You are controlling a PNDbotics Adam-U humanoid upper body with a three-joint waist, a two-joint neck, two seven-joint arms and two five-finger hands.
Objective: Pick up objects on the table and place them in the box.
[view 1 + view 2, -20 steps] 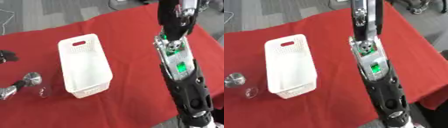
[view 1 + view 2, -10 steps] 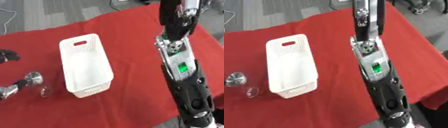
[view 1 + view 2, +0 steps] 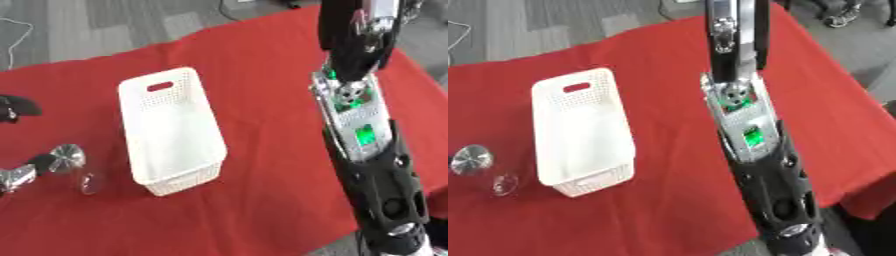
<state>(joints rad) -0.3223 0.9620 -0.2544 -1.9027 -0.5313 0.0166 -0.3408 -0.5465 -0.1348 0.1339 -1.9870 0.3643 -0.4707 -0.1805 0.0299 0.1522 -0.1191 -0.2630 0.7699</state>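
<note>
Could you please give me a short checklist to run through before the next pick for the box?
1. White box upright on the red tablecloth, opening up: ok.
2. Box interior free to receive objects, nothing seen inside: ok.
3. Object to pick located: a clear stemmed glass left of the box: ok.
4. Right arm apart from the box: ok.
5. State of either robot hand: left nearly fully open; right cannot tell, it doesn't show clearly.
</note>
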